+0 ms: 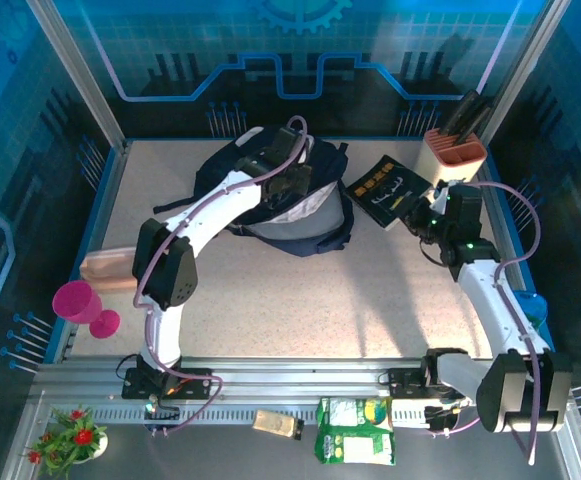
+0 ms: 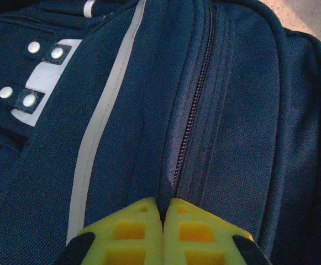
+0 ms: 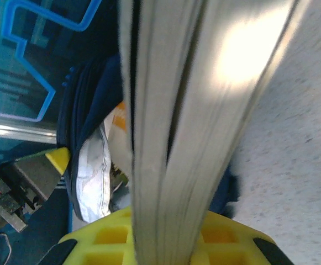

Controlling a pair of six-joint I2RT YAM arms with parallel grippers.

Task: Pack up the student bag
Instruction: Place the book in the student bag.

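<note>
The student bag (image 1: 225,170), dark navy with white stripes, lies at the back middle of the table with its mouth open and pale lining showing (image 1: 310,212). My left gripper (image 1: 288,185) is over its top. In the left wrist view its yellow fingers (image 2: 164,212) are shut on a fold of bag fabric (image 2: 121,110) beside the zipper (image 2: 196,94). My right gripper (image 1: 422,215) is shut on a black book (image 1: 385,190), held just right of the bag. In the right wrist view the book's page edges (image 3: 171,110) rise from the gripper (image 3: 168,243), with the bag's opening (image 3: 91,171) behind them.
An orange holder (image 1: 453,150) with dark items stands at the back right. A pink goblet (image 1: 82,305) and a tan block (image 1: 105,268) sit at the left edge. A green packet (image 1: 355,430), a small wrapper (image 1: 278,424) and flowers (image 1: 70,435) lie on the near rail.
</note>
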